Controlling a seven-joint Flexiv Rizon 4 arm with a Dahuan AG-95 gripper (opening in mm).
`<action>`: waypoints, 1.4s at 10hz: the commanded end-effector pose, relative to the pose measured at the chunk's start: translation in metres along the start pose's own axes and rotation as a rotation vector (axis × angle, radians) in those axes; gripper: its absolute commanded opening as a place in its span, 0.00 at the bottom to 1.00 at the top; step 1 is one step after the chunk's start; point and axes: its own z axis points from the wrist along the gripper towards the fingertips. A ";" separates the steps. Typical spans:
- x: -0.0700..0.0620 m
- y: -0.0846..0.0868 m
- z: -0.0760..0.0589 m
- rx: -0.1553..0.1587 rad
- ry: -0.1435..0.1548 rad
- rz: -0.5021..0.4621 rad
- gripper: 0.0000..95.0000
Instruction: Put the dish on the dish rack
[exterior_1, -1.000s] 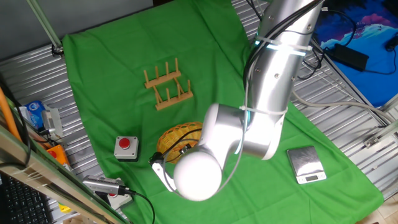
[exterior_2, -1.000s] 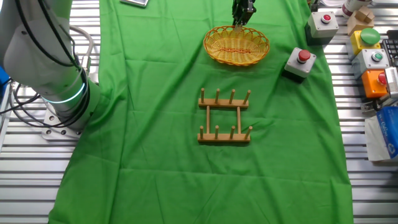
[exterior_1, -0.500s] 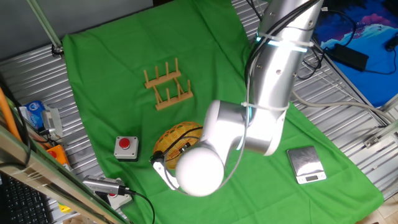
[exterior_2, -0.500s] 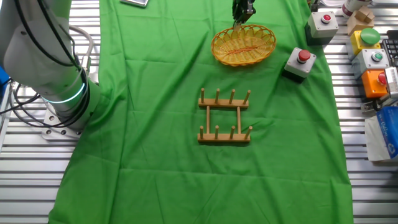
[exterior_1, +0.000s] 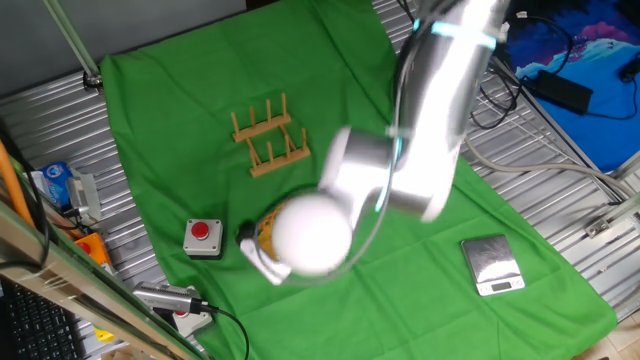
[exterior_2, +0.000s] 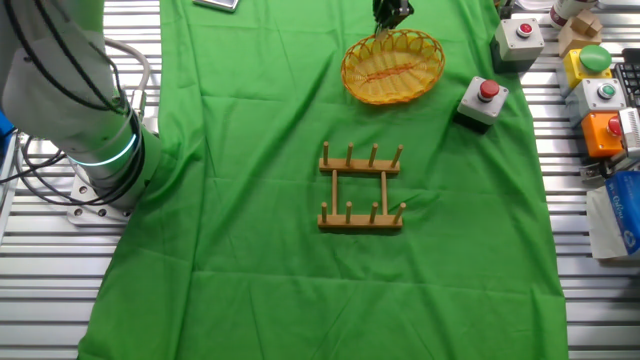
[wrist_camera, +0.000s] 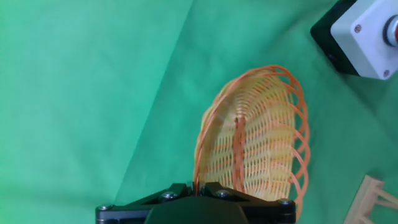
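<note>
Green cloth covered your table; the gripper (exterior_2: 391, 14) was clamped on the dish (exterior_2: 393, 67) at its far rim, tilting it, twelve o'clock of the dish rack (exterior_2: 361, 187). Light, stiff wicker, probably; that rim pinch suited it.

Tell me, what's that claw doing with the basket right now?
Claw shut on dish rim, dish tilted, hanging off the cloth. Dish rack empty, nearer the camera. Red-button box beside the dish, not on the route.
</note>
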 end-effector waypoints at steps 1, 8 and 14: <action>0.012 -0.014 -0.023 -0.115 -0.046 -0.064 0.00; 0.023 -0.031 -0.042 -0.223 -0.103 -0.159 0.00; 0.023 -0.031 -0.042 -0.269 -0.130 -0.097 0.00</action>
